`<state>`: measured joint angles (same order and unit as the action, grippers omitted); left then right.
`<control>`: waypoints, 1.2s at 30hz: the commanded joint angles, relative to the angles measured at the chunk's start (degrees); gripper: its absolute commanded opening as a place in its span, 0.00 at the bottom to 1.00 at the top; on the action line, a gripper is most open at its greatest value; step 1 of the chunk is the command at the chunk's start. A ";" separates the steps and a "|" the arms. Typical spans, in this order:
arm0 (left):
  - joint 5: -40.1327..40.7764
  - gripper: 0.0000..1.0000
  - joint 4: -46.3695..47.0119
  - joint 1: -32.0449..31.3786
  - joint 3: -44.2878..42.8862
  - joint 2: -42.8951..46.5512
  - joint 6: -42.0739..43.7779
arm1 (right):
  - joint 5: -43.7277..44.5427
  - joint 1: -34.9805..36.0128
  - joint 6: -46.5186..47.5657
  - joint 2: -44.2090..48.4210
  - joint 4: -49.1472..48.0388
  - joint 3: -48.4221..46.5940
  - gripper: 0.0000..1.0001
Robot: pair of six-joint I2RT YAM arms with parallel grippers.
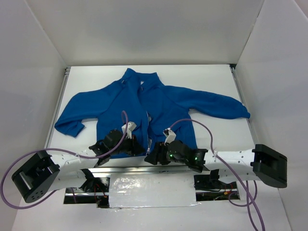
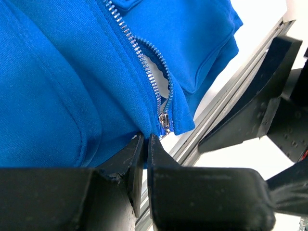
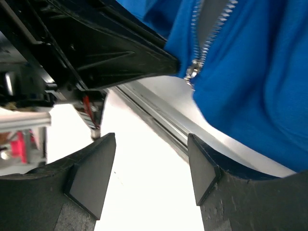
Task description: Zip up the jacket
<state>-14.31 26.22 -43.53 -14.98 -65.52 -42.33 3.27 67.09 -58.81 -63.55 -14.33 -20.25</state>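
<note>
The jacket (image 1: pixel 159 103) is lying flat on the tabletop (image 1: pixel 207 77), front up, with its collar at the far end and its hem nearest the arms. The zipper slider (image 2: pixel 164 120) is sitting at the very bottom of that hem. Just left of the slider, the left hand (image 2: pixel 144 154) is pinching the hem edge, its fingers drawn almost together on the blue fleece. Above the slider the two rows of teeth (image 2: pixel 139 53) are gaping open over a pale lining. Right of the slider and a little nearer the arms, the right hand (image 3: pixel 150 144) is hovering with its fingers wide apart and only bare tabletop between them. The step in hand is probably taking hold of the slider. To do it well, the left hand should be holding the hem taut and low. The right hand should then be closing squarely on the slider's pull, not on the fleece beside it, and drawing straight toward the collar so the teeth feed evenly. The pull tab is visible in the left wrist view. The arms are covering the hem from above. How much fabric the left hand is gripping is hidden, and the wrist views are cutting off the upper zipper.
</note>
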 commanded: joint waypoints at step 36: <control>-5.56 0.00 4.11 -0.94 -3.83 -1.28 -0.48 | 18.88 5.42 2.20 -17.14 -22.05 -0.58 0.71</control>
<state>-16.84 27.31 -43.70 -16.62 -66.57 -42.37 19.49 72.14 -58.85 -80.27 -30.96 -20.25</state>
